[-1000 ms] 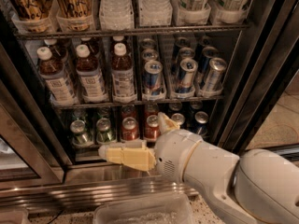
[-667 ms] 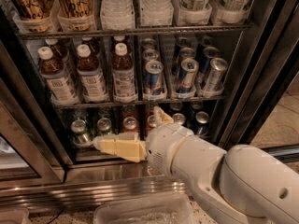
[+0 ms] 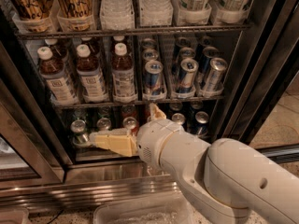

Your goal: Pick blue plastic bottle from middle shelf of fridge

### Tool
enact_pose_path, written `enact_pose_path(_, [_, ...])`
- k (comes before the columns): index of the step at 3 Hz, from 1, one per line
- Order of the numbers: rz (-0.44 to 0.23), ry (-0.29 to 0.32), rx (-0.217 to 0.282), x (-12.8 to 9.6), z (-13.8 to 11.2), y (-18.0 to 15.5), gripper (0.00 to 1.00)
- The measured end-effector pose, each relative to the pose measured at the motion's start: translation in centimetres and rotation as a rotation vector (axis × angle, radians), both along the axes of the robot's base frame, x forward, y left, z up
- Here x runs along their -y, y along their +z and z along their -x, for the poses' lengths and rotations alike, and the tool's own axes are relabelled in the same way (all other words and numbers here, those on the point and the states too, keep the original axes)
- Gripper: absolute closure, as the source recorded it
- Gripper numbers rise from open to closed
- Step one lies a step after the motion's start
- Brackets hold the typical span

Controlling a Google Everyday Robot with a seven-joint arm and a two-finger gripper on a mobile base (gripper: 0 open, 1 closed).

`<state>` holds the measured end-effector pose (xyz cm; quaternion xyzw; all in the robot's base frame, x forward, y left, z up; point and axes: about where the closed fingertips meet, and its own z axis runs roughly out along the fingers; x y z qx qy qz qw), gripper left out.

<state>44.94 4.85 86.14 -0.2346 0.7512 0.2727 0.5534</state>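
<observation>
Jaws of the gripper (image 3: 127, 127) stand spread wide with nothing between them, one cream finger (image 3: 112, 143) reaching left and the other pointing up. The gripper hangs low in the fridge (image 3: 261, 78), before the short cans (image 3: 103, 123) of the bottom rack. The brown bottle (image 3: 122, 73) stands upright above it on the middle shelf (image 3: 140, 100), outside the jaws, just left of the blue-and-silver cans (image 3: 153, 78).

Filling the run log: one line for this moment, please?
gripper open, before lower cans | bottles untouched on middle shelf | nothing held
</observation>
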Motion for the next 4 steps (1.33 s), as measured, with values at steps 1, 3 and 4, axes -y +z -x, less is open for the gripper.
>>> enact_pose_path(1, [0.066, 0.064, 0.032, -1.1, 0.6, 0.1, 0.0])
enact_pose_path(3, [0.211, 0.051, 0.176, -2.7, -0.6, -0.3, 0.0])
enact_pose_path(4, [0.207, 0.045, 0.233, -4.3, -1.7, -0.8, 0.0])
